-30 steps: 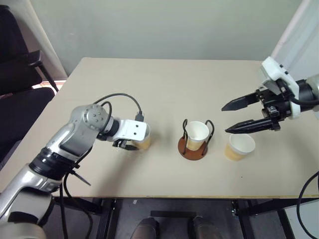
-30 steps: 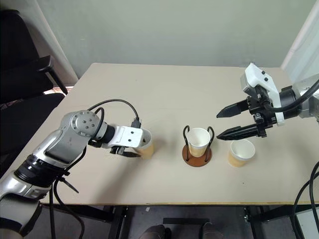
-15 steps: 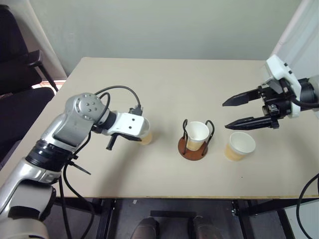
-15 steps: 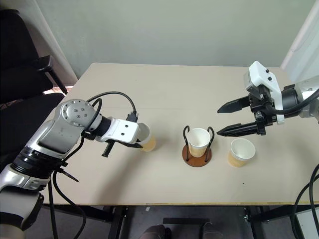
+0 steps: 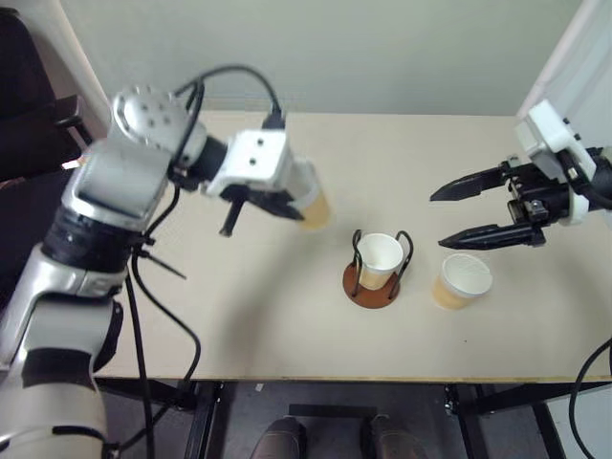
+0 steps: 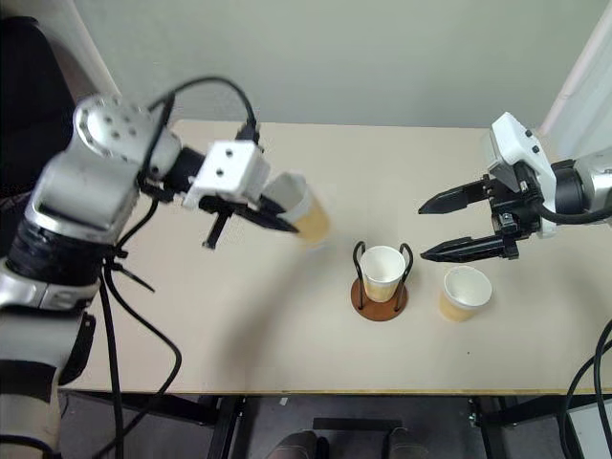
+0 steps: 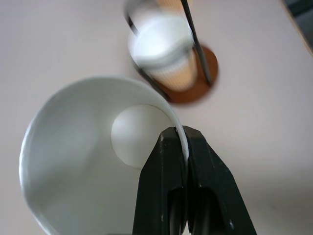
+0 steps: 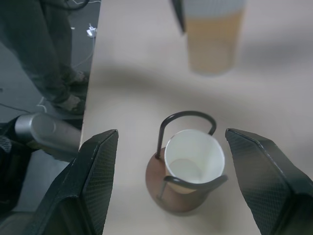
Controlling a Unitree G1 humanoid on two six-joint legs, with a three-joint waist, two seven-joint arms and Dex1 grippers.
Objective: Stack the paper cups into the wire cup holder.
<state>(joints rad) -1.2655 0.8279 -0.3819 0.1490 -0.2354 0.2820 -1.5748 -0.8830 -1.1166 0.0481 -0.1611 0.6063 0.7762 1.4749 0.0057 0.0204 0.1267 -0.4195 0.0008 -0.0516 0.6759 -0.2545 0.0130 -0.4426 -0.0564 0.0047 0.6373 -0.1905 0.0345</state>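
Lifted off the table, left tool (image 7: 185, 152) pinches tapered paper cup (image 6: 304, 212).

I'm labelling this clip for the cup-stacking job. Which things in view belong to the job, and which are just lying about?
Part of the job:
- paper cup pinched at its rim by the shut left gripper
- paper cup in the wire cup holder
- paper cup on the table, below the open right gripper

Just about:
- black chair

Head cameras look down over the table (image 5: 287, 325); both close wrist cameras share the wire cup holder (image 8: 183, 183).
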